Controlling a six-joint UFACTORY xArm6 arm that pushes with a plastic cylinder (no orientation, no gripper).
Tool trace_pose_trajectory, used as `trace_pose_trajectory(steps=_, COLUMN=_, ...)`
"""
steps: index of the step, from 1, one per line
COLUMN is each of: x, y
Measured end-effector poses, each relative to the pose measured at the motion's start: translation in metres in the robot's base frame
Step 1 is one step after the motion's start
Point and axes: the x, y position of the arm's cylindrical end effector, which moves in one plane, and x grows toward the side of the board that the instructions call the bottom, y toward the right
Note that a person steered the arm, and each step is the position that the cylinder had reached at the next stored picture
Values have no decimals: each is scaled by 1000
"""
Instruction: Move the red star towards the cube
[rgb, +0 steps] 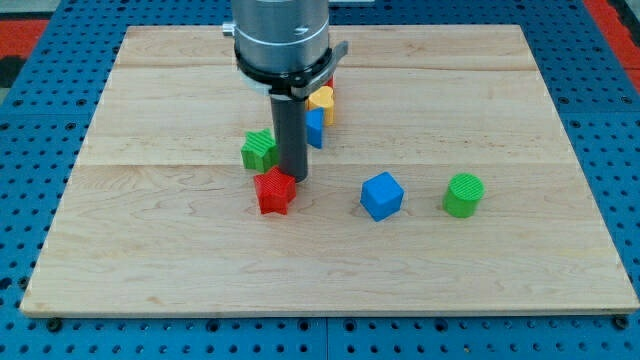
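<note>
Evidently the red star (275, 192) is a small, rigid, ribbed plastic block, light enough, I judge, to slide on the smooth wooden counter (500, 270) but likely to spin if pushed on one of its points. It lies to the view's left of the blue cube (381, 195), apart from it with bare wood between. There is no claw on this arm, so nothing can grip; a push is the only option, best placed on the star's far side from the cube, in a notch between two points. The rod stands upright, and my tip (294, 178) sits at the star's upper right edge, seemingly touching it, on the cube's side. A green block (259, 150) stands just beyond the star.
</note>
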Motion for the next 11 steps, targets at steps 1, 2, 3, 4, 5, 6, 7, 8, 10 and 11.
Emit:
trace_pose_trajectory(steps=1, x=-36, y=-26)
trace_pose_trajectory(steps=2, x=-11, y=-64)
trace_pose_trajectory(steps=3, x=38, y=-71)
trace_pose_trajectory(steps=4, x=32, y=-44)
trace_pose_trajectory(steps=5, x=39, y=-41)
trace_pose_trajectory(steps=6, x=26, y=-43)
trace_pose_trajectory(steps=7, x=16, y=-33)
trace_pose_trajectory(steps=8, x=18, y=-6)
trace_pose_trajectory(steps=10, x=36, y=-17)
trace_pose_trajectory(steps=11, x=-21, y=-39)
